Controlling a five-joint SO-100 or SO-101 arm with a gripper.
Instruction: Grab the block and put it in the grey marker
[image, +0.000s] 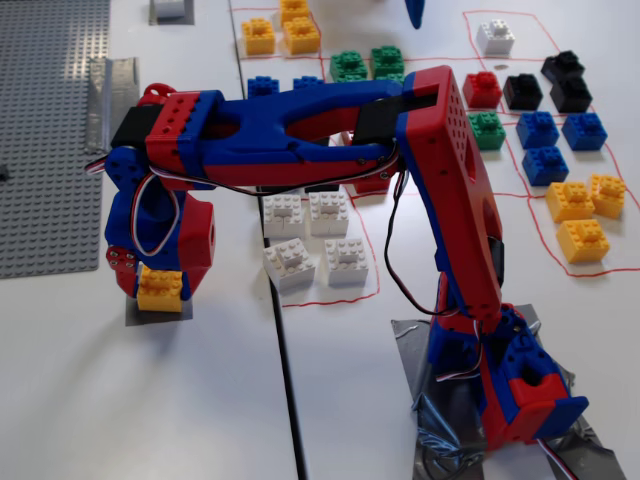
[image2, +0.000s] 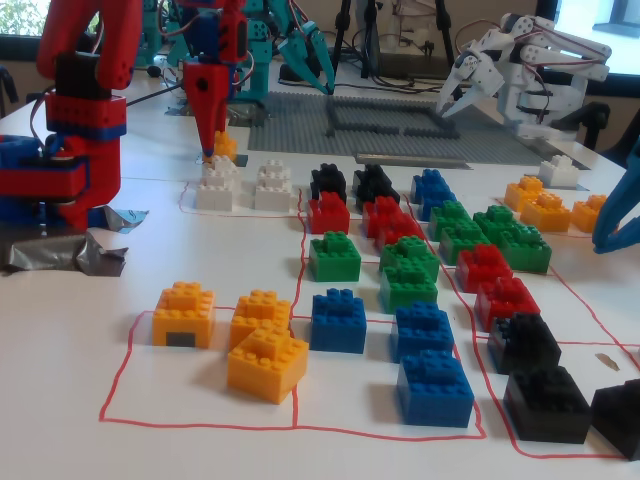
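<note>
In a fixed view the yellow-orange block (image: 160, 289) sits low over the grey marker (image: 134, 314), covering most of it. Only the marker's lower edge and corners show. My gripper (image: 160, 281) points straight down with its red fingers on either side of the block, shut on it. In another fixed view the block (image2: 228, 146) peeks out just right of the red finger (image2: 210, 112), behind the white bricks. The marker is hidden there. Whether the block rests on the tape or hovers just above it I cannot tell.
A large grey studded baseplate (image: 50, 130) and a wrinkled tape strip (image: 115, 105) lie beyond the marker. White bricks (image: 310, 240) stand to its right inside red outlines, with many coloured bricks further on. A table seam (image: 287, 390) runs nearby. A blue claw (image2: 615, 215) enters at right.
</note>
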